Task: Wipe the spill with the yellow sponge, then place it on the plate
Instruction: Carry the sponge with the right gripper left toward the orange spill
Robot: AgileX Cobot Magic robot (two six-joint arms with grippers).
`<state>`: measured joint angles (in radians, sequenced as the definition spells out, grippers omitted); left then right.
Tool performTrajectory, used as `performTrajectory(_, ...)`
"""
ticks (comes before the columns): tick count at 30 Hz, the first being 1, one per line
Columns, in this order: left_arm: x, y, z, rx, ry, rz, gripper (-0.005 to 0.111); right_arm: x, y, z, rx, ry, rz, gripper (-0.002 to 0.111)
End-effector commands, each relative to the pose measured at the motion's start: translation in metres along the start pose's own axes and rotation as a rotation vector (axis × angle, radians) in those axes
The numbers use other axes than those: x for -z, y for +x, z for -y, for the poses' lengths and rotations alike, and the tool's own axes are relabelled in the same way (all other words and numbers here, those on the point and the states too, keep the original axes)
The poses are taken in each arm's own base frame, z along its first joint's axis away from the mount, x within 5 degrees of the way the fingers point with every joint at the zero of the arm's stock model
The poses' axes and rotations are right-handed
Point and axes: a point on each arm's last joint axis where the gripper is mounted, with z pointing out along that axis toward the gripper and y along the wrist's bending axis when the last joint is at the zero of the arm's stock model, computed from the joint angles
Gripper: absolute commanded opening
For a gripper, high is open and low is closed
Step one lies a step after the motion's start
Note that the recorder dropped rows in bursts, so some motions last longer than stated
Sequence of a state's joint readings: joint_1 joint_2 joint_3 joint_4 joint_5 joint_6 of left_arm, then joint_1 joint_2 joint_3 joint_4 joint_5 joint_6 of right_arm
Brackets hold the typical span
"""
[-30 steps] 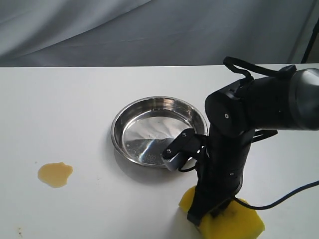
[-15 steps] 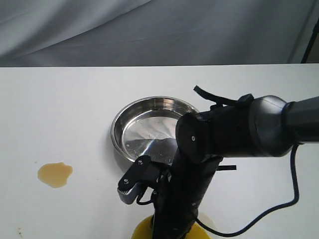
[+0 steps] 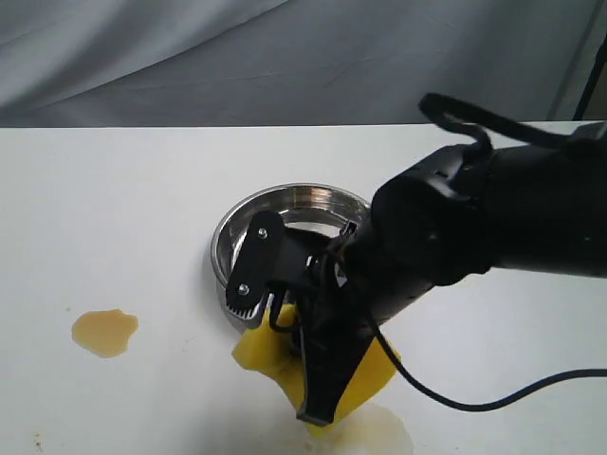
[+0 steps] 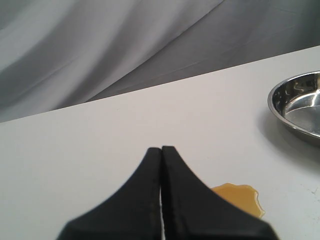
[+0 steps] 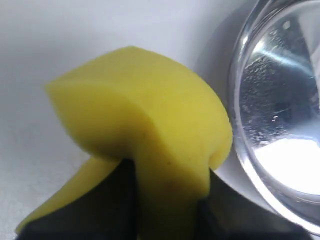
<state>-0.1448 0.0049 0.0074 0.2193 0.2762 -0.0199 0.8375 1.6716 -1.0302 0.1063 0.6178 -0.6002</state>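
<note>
Step in hand: lifting the yellow sponge off the front spill; wiping has begun.
Right gripper: pinching the sponge, jaws squeezing into the foam, just beside the plate.
Left gripper: hovering near the left spill, jaws pressed together, holding nothing.
Next move: judged as calling for lowering the sponge onto the smear left just below it.

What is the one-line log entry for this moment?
right gripper: shut on yellow sponge | position: beside plate, not on it | front spill: partly wiped | left gripper: shut, empty
</note>
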Motion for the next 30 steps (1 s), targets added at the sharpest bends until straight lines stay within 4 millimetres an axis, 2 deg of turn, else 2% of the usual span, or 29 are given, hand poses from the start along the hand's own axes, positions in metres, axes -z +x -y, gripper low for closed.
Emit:
performTrajectory(1, 0.001, -0.004, 0.0, 0.006, 0.003, 0.024, 0.0, 0.018, 0.002, 0.001, 0.042, 0.044, 0.008, 0.0)
performTrajectory(11, 0.001, -0.004, 0.0, 0.006, 0.003, 0.024, 0.0, 0.021, 0.021, 0.003, 0.168, 0.048, -0.207, 0.0)
performTrajectory(23, 0.001, -0.004, 0.0, 0.006, 0.003, 0.024, 0.0, 0.023, 0.028, 0.012, 0.173, 0.141, -0.297, 0.0)
performTrajectory(30, 0.001, -0.004, 0.0, 0.006, 0.003, 0.024, 0.0, 0.023, 0.027, 0.013, 0.177, 0.146, -0.29, 0.0)
